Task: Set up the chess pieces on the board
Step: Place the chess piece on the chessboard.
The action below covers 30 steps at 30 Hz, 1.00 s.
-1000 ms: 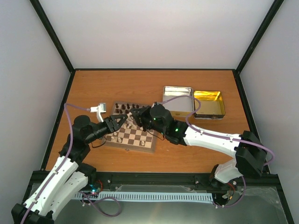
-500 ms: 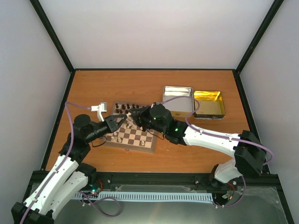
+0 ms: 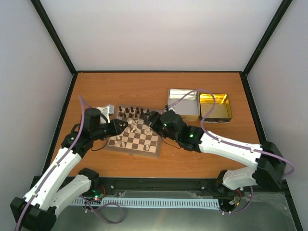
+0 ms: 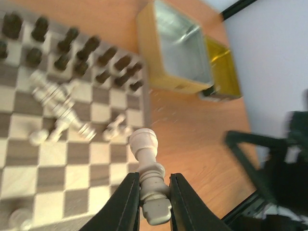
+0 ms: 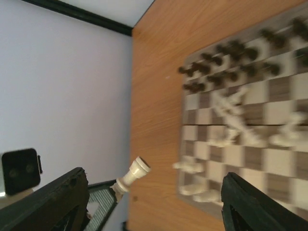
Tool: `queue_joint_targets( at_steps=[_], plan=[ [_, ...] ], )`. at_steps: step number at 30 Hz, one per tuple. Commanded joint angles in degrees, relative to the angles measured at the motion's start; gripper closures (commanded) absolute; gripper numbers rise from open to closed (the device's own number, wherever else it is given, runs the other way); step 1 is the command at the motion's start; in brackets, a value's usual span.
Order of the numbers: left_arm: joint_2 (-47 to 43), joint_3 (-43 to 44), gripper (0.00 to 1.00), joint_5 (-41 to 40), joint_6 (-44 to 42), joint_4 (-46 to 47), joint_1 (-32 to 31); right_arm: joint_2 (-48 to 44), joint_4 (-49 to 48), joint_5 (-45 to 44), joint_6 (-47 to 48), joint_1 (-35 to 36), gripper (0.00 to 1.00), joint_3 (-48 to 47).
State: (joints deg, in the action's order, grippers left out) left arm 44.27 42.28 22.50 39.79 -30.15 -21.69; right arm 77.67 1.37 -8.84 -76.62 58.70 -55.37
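The board (image 3: 144,144) lies left of the table's middle. Dark chess pieces (image 3: 132,111) stand in two rows along its far side, and several cream ones (image 3: 138,126) lie toppled in the middle. My left gripper (image 4: 153,180) is shut on a cream piece (image 4: 144,144), held above the board's left part. In the top view this left gripper (image 3: 127,126) faces my right gripper (image 3: 148,120) over the board. The right gripper (image 5: 154,202) is open, and the cream piece (image 5: 133,174) shows between its spread fingers, touching neither.
A silver tin (image 3: 183,102) and a gold tin (image 3: 215,107) sit side by side right of the board, also seen from the left wrist as the silver tin (image 4: 168,82) and gold tin (image 4: 221,72). Black frame posts and white walls enclose the table.
The left gripper has closed on the cream piece. The right gripper has opened and drawn back to the right. The left arm has shifted and lowered over the board.
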Motion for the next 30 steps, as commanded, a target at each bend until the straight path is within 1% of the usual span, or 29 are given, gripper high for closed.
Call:
queue_joint_targets(
  at_steps=[1,3,6,8,10,16,19,23,30],
  plan=[
    [4.05,1.71,0.96,-1.73,-7.06,-11.94,-0.41,-7.08,13.90,-11.90,9.88,-0.34,0.24,4.82],
    [6.34,2.11,0.96,-2.51,-8.70,-12.54,-0.37,-9.69,18.67,-15.63,9.98,-0.34,0.24,6.69],
    [10.66,3.84,0.96,-4.54,-10.78,-13.48,-0.45,-13.09,23.29,-20.08,9.65,-0.34,0.24,10.07],
    [13.38,5.04,0.97,-4.99,-12.02,-14.03,-0.77,-15.30,24.92,-21.71,9.19,-0.34,0.24,12.07],
    [15.89,6.48,0.97,-7.17,-12.51,-14.98,-2.55,-16.74,25.77,-22.33,8.52,-0.34,0.24,13.68],
    [25.28,11.13,0.97,-17.52,-9.71,-17.56,-12.73,-17.80,25.35,-23.39,8.83,-0.34,0.24,14.90],
    [28.78,11.99,0.96,-18.15,-9.23,-17.93,-15.25,-17.40,24.96,-23.31,9.52,-0.34,0.24,14.59],
    [32.66,12.40,0.96,-19.47,-9.23,-19.33,-17.45,-16.32,24.15,-22.35,10.06,-0.34,0.24,14.55],
    [36.56,13.63,0.95,-19.93,-10.92,-20.48,-17.82,-14.43,23.22,-20.96,9.68,-0.34,0.24,14.42]
  ],
)
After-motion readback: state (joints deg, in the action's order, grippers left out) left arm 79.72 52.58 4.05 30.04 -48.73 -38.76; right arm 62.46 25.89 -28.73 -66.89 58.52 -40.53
